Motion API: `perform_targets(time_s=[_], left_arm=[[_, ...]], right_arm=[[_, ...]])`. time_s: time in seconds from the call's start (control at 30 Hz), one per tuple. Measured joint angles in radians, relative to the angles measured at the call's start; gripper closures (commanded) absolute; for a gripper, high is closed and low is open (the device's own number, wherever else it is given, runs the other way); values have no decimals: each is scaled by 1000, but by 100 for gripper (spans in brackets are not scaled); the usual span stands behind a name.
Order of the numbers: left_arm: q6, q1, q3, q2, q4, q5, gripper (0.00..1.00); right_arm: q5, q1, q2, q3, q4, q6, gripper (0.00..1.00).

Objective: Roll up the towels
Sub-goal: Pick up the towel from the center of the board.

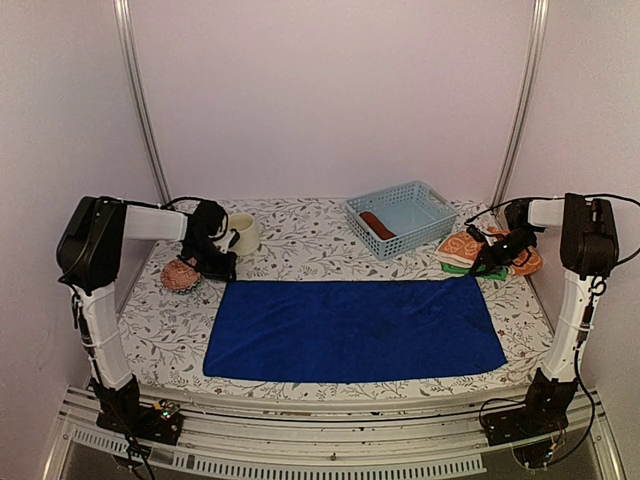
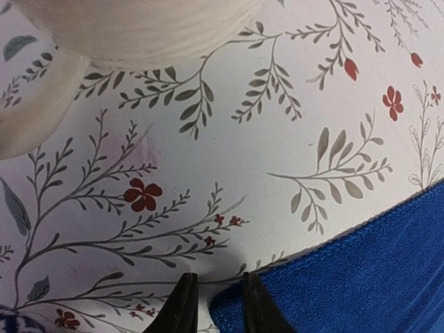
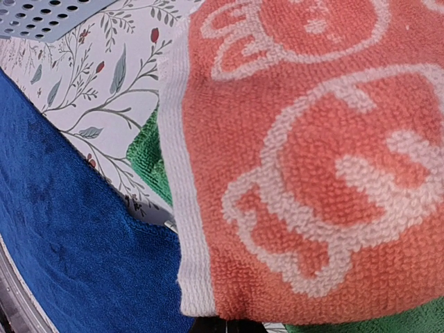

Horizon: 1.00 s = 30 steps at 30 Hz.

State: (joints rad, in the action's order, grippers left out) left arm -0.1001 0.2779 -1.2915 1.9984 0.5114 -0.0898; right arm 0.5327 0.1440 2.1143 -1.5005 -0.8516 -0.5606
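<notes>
The royal-blue towel lies spread flat in the middle of the table. My left gripper is at its far left corner. In the left wrist view it is open with a narrow gap, and the blue towel's corner lies under the right finger. My right gripper is over the orange white-patterned towel, which lies on a green towel. In the right wrist view the orange towel hides the fingertips. The dark fingers look pressed together. A rust-brown towel lies rolled in the basket.
The pale blue lattice basket stands at the back right. A cream mug and a small pinkish round object sit by the left gripper. The table has a floral cover, and walls close in on both sides.
</notes>
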Motion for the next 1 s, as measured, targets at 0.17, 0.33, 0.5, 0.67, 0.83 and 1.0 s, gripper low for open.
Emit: perform_targets(time_s=[0.17, 0.33, 0.5, 0.67, 0.83, 1.0], left_arm=[[0, 13, 0, 0, 3, 27, 85], [-1, 27, -1, 0, 8, 48, 79], [-2, 39, -2, 0, 23, 71, 79], [-1, 44, -2, 0, 29, 90, 84], [-6, 50, -2, 0, 31, 108, 100], [-9, 54, -2, 0, 32, 124, 100]], right_arm=[[1, 0, 0, 0, 0, 0, 95], [1, 0, 0, 0, 0, 0, 96], [1, 0, 0, 0, 0, 0, 95], [2, 0, 0, 0, 0, 0, 95], [2, 0, 0, 0, 0, 1, 95], [8, 0, 0, 0, 0, 5, 96]])
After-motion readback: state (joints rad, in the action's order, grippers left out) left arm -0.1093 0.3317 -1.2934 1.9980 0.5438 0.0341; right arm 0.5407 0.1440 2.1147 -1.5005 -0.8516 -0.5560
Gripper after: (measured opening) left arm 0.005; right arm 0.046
